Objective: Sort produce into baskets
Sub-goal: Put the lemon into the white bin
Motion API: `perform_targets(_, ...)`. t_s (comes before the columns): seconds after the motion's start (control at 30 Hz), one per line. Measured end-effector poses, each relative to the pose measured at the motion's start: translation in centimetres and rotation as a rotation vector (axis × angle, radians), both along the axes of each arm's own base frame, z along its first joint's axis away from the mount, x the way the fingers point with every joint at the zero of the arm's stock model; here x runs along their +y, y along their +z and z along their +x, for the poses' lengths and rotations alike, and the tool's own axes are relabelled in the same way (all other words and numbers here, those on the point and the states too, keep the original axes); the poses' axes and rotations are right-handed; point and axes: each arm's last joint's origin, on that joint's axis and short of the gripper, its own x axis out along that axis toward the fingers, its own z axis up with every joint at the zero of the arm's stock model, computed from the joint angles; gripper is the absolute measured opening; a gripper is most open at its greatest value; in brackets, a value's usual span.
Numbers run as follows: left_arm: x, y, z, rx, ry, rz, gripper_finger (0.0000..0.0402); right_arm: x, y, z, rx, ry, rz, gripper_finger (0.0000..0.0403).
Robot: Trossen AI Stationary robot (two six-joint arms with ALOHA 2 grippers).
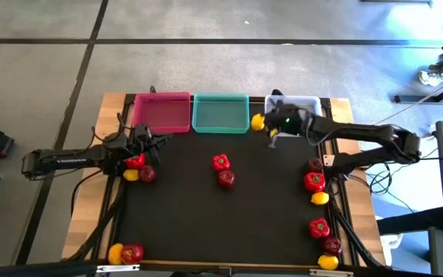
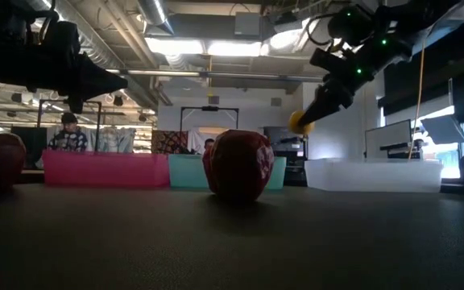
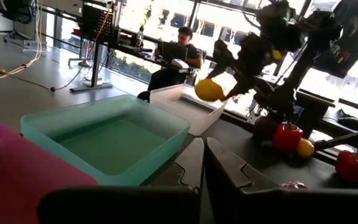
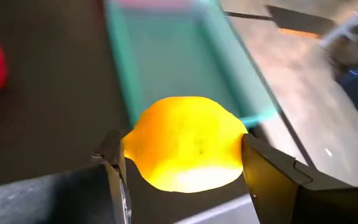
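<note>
we see the table point(image 1: 175, 223), a dark mat framed in pale wood, with both arms reaching in from its two sides. the right arm stretches from the right edge toward the far side, its wrist bent so the right hand point(image 1: 266, 128) hangs in the air near the gap between the teal basket point(image 1: 220, 114) and the white basket point(image 1: 302, 104). its two fingers point(image 4: 272, 167) are closed about halfway, pressing on either side of a lemon point(image 4: 185, 151); in the low view that lemon is clear of the table, above the level of the white basket's rim.

the left arm lies low along the left side, its left hand point(image 1: 141, 146) closed with nothing between the fingers, beside a red pepper point(image 1: 134, 161), a small lemon and an apple point(image 1: 148, 175). the pink basket point(image 1: 162, 112) sits at the far left of the row, touching the teal one.

a pepper point(image 1: 221, 161) and an apple lie together mid-table. more produce runs down the right edge, and a lemon with an apple sits at the near left corner.

the white basket is largely hidden under the right arm from above, but in the left wrist view it looks empty. in the low view the left arm is only a dark shape, and one apple point(image 2: 238, 164) blocks much of the teal basket. a seated person point(image 3: 178, 53) shows beyond the table.
</note>
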Motion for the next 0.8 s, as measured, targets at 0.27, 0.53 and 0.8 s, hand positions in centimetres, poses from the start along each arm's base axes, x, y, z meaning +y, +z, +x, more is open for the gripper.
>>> perform_targets(0.27,0.0,0.0,0.0,0.004,0.001,0.004,0.0011,-5.1,-0.3,-3.1,-0.004,-0.252,0.027,0.0189)
perform_targets(0.53,0.0,0.0,0.0,0.004,0.001,0.003,0.0011,-8.8,-2.3,-5.3,-0.036,-0.420,0.183,0.0189)
perform_targets(0.8,0.0,0.0,0.0,0.004,0.001,0.002,0.0011,-10.8,-5.7,-5.5,-0.012,-0.516,0.334,0.0189)
